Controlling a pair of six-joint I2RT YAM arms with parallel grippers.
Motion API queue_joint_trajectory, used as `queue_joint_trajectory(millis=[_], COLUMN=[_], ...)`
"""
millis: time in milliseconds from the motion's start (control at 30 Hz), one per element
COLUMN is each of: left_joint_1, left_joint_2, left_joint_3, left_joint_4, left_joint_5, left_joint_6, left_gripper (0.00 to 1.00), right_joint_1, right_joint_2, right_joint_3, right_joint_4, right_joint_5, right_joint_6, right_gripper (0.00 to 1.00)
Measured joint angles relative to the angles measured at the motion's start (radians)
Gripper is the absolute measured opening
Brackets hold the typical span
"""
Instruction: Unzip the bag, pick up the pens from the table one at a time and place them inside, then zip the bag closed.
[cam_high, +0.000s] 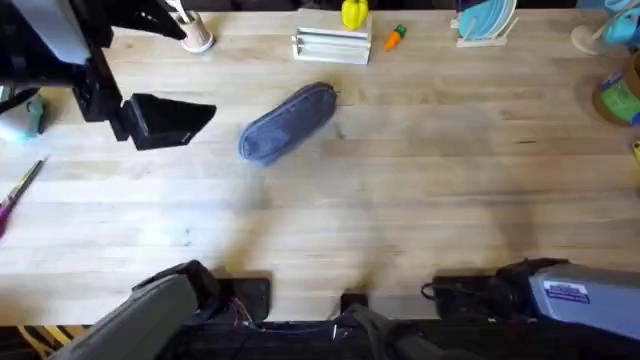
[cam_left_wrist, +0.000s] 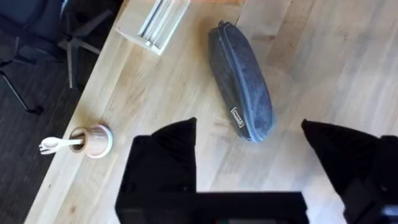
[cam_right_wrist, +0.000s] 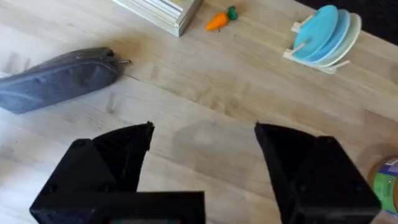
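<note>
Bag (cam_high: 288, 122) lies zipped, just right of left end effector (cam_high: 205, 115).

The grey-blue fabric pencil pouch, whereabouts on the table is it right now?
In the overhead view the grey-blue fabric pencil pouch lies slantwise on the light wooden table, left of centre, just right of the left gripper and nearer than the pale slatted wooden block.

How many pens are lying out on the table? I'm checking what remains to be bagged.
None, as far as I can tell: the thing near the table's left edge, left of the bag, is a pair of scissors. Some pens may be hidden.
</note>
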Motion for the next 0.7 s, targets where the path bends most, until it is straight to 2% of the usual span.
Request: queue_joint_trajectory(millis=[100, 267, 500, 700], left_joint_1=[0.000, 0.000, 0.000, 0.000], left_joint_2=[-0.069, -0.192, -0.311, -0.327], left_joint_3=[0.000, 0.000, 0.000, 0.001], left_joint_4=[-0.029, -0.032, -0.034, -0.035], left_joint_5=[-0.028, -0.068, -0.106, -0.121], left_joint_6=[-0.057, -0.191, -0.374, -0.544], left_gripper=[0.995, 0.995, 0.995, 0.995], right_joint_1=[0.000, 0.000, 0.036, 0.087], right_joint_2=[-0.074, -0.151, -0.129, -0.117], right_joint_3=[-0.029, -0.090, -0.232, -0.247], right_joint_4=[-0.002, -0.001, 0.040, 0.052], right_joint_5=[0.035, 0.061, 0.072, 0.073], right_joint_6=[0.002, 0.043, 0.086, 0.100], right_gripper=[0.994, 0.994, 0.994, 0.994])
